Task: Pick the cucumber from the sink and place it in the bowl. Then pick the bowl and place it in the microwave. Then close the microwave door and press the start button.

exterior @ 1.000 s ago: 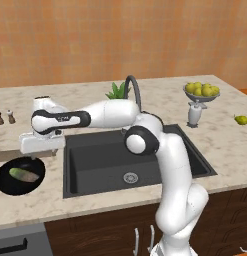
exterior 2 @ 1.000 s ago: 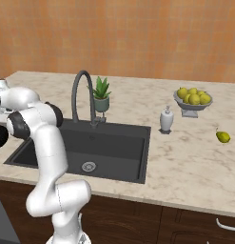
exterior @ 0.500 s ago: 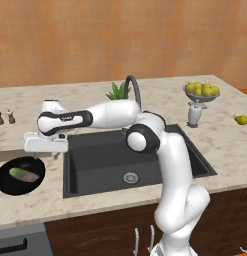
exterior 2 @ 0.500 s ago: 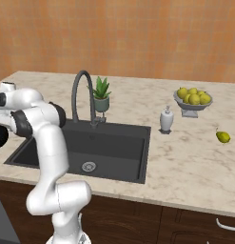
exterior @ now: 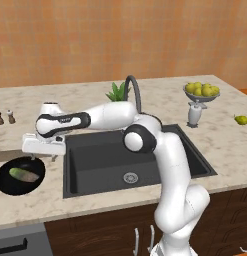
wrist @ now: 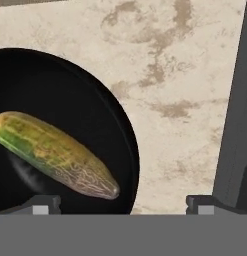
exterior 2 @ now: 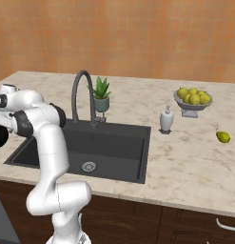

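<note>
bowl (wrist: 122, 145) cropped at hand view's left edge (cucumber (wrist: 55, 152) too), far rim under arm

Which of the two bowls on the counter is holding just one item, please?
The black bowl left of the sink, holding one cucumber; the silver footed bowl is piled with fruit.

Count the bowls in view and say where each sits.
2. The black bowl sits on the counter left of the sink, holding the cucumber. The fruit bowl stands at the counter's far right.

the white franka arm with dark joints stretches far to its left, its two-finger end effector (exterior: 43, 155) pointing down, fingers spread wide, empty.
</note>
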Available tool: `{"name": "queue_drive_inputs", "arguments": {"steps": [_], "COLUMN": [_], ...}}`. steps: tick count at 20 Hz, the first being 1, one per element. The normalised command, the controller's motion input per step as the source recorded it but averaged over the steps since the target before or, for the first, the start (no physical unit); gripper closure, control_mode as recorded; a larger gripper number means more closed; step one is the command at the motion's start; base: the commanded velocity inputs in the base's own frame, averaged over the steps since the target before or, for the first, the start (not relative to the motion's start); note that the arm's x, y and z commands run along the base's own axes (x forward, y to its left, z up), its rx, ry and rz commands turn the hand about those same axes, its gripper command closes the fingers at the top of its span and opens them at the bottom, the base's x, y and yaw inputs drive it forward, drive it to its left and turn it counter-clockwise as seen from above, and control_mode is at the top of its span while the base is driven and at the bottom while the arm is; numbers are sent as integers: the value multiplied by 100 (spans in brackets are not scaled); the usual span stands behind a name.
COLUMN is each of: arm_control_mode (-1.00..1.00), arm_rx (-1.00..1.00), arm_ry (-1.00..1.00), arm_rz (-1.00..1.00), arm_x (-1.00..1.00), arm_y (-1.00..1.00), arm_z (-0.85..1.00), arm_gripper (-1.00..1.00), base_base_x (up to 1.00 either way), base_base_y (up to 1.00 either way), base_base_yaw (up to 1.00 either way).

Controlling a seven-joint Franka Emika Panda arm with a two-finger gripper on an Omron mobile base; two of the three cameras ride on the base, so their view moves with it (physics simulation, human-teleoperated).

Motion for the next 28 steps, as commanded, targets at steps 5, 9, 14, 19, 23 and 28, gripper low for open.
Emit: {"name": "queue_drive_inputs", "arguments": {"steps": [5, 9, 14, 19, 23, 28], "arm_control_mode": [-100, -100, -100, -100, -100, -100], "arm_rx": [-1, -1, -1, 0, 0, 0], "arm_ry": [5, 5, 4, 7, 17, 11], "arm_rz": [-1, -2, -2, -2, -1, 0], "arm_x": [0, 0, 0, 0, 3, 0], "arm_y": [0, 0, 6, 7, 9, 0], "arm_z": [-30, -32, -23, -23, -34, -12], "arm_gripper": [-100, -100, -100, -100, 100, 100], "base_base_x": [0, 0, 0, 0, 0, 0], "base_base_y": [0, 0, 0, 0, 0, 0], "base_base_yaw": [0, 0, 0, 0, 0, 0]}}
